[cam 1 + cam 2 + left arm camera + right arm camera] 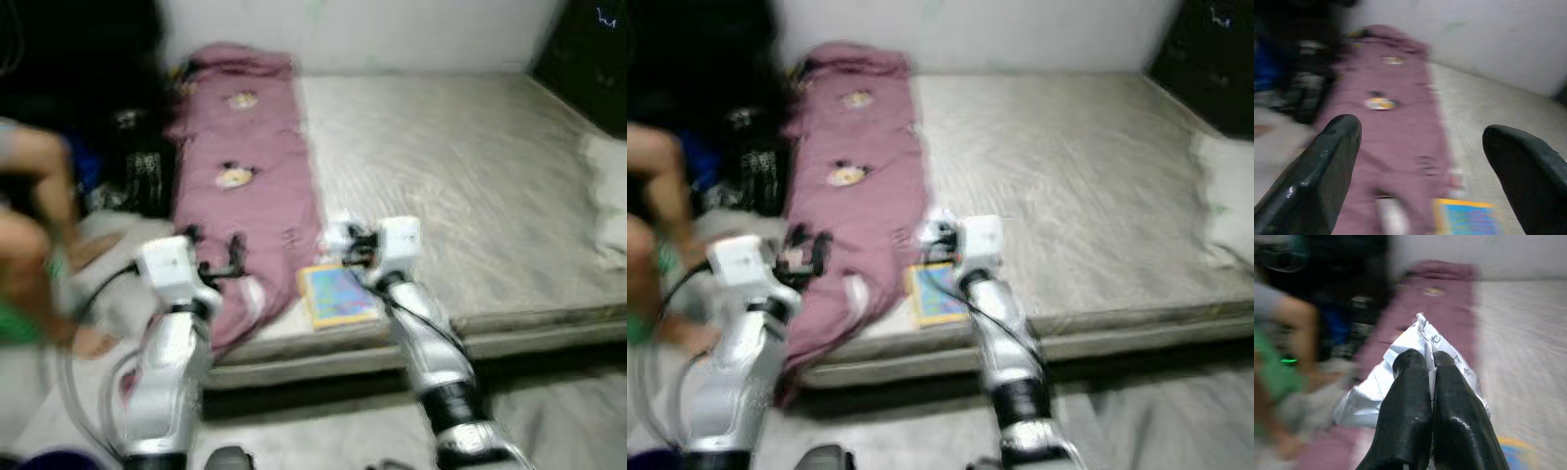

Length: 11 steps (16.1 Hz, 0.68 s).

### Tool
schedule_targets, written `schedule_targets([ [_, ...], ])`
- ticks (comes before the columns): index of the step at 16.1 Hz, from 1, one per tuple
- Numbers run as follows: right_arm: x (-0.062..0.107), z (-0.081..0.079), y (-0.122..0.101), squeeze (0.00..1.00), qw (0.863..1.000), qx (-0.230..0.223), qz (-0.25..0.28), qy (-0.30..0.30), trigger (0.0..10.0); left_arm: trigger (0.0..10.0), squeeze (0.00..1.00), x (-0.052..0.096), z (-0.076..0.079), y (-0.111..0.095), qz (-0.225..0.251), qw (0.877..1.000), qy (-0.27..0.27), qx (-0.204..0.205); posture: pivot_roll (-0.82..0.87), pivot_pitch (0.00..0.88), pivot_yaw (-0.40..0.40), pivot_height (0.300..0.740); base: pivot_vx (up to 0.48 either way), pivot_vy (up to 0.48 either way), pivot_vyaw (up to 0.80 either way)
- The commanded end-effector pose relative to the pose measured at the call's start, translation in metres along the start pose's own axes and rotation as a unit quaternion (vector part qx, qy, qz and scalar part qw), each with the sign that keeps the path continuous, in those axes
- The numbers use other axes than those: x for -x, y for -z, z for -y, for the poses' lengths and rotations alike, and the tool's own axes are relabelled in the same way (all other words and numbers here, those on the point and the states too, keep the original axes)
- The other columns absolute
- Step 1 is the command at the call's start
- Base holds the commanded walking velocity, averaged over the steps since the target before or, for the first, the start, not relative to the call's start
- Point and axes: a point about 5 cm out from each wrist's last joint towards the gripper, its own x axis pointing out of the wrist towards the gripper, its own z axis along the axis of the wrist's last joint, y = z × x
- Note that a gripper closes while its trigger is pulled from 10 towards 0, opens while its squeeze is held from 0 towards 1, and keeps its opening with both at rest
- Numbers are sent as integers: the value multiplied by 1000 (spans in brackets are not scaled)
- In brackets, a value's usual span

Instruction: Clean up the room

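Observation:
My right gripper (1421, 363) is shut on a crumpled white plastic wrapper (1400, 357) with black print, held above the near edge of the bed (470, 186). In the head views that gripper (338, 238) hovers over the edge of a mauve blanket (245, 166) with cartoon patches. Just below it a colourful blue book (338, 295) lies flat at the mattress edge. My left gripper (217, 257) is open and holds nothing, raised over the blanket's lower left part; in the left wrist view its fingers (1322, 171) stand wide apart.
A person (34, 225) sits at the left beside the bed, with dark bags (137, 166) behind. A white pillow (609, 196) lies at the bed's right edge. Pale tile covers the floor in front. All views are motion-blurred.

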Motion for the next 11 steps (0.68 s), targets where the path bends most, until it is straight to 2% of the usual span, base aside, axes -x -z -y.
schedule_targets([
  [1, -3, 4, -8, 0, 1000, 13, 12, -3, 10000, 10000, 0, -7, 12, -8, 19, 1000, 13, -16, -55, 0, -23, 740, 0, 0, 0],
  [2, -3, 4, -10, 0, 1000, 11, 14, -5, 10000, 10000, 0, -8, 13, -10, 24, 999, 10, -39, -57, 0, -25, 740, 0, 0, 0],
  [3, -4, 5, -12, 0, 1000, 2, 17, -1, 10000, 10000, 0, -9, 12, -11, 24, 999, 7, -44, -60, 0, -25, 740, 0, 0, 0],
  [5, -4, 9, -11, 0, 1000, 8, 13, 4, 10000, 10000, 0, -9, 8, -14, 21, 999, -3, -35, -55, 0, -36, 740, 0, 0, 0],
  [7, -3, 1, -12, 0, 999, 33, 12, -25, 10000, 10000, 0, -6, 2, -11, 26, 999, -5, -27, -57, 0, -41, 740, 0, 0, 0],
  [11, -2, -6, -22, 0, 999, 7, 27, -33, 10000, 10000, 0, 1, -1, -6, 22, 998, -7, -57, -66, 0, -32, 740, 0, 0, 731],
])
